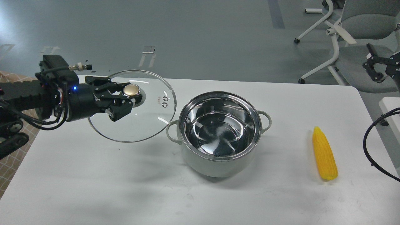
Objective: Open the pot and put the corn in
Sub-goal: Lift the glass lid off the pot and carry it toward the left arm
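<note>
The pale grey-white pot [218,157] stands uncovered at the middle of the white table, its shiny steel inside empty. My left gripper [126,97] is shut on the gold knob [131,90] of the round glass lid [147,122] and holds it in the air left of the pot, clear of the rim. The yellow corn [324,153] lies on the table to the right of the pot, tip pointing away from me. My right gripper [373,64] is at the far right edge, off the table, with its fingers spread open and empty.
The white table [93,187] has its left edge near a checked cloth [12,165]. A black cable [372,156] loops at the right edge next to the corn. Office chairs [353,28] stand on the floor behind right.
</note>
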Tool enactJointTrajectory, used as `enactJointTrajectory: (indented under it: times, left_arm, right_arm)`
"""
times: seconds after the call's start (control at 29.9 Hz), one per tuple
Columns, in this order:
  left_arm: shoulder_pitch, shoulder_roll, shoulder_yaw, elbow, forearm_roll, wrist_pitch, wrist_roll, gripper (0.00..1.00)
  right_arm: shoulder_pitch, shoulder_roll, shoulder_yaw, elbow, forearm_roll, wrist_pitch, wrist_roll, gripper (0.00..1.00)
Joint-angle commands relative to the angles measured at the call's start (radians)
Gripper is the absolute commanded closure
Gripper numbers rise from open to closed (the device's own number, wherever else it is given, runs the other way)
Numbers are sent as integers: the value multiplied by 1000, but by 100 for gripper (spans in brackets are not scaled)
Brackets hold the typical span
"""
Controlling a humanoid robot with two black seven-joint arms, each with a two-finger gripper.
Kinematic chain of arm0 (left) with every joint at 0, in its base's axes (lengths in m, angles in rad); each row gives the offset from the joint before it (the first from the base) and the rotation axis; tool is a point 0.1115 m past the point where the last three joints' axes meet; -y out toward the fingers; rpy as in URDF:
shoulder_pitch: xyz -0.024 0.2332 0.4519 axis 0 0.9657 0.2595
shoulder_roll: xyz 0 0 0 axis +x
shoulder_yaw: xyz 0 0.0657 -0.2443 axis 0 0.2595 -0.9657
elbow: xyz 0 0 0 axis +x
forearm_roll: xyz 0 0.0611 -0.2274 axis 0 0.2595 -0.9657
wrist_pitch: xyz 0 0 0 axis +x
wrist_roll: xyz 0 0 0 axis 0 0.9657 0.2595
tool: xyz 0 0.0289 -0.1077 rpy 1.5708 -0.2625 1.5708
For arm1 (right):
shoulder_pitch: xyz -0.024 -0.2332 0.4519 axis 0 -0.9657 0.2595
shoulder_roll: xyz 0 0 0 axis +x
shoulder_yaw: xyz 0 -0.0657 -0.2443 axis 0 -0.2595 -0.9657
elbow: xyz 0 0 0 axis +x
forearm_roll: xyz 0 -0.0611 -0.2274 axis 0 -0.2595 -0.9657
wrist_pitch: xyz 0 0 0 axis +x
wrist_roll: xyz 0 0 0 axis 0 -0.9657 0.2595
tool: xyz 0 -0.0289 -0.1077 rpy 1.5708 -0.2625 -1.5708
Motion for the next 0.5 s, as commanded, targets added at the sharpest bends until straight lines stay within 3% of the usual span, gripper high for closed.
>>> enactJointTrajectory:
  times: [0.0, 0.13, 0.27, 0.47]
  left_arm:
    - [114, 6, -90, 63, -2, 24, 0, 57]
    - [164, -5, -120, 162, -2, 27, -3, 57]
    - [217, -8, -111, 250, -5, 97, -44, 57]
    - [299, -69, -111, 283, -5, 156, -40, 57]
  right_arm:
    - [-1, -1, 0, -2, 0, 0, 0, 0]
    - [-2, -1, 0, 1, 0, 0, 0, 0]
    - [-8, -1, 0, -2, 0, 0, 0, 0]
    - [-19, 0, 0, -2, 0, 0, 0, 0]
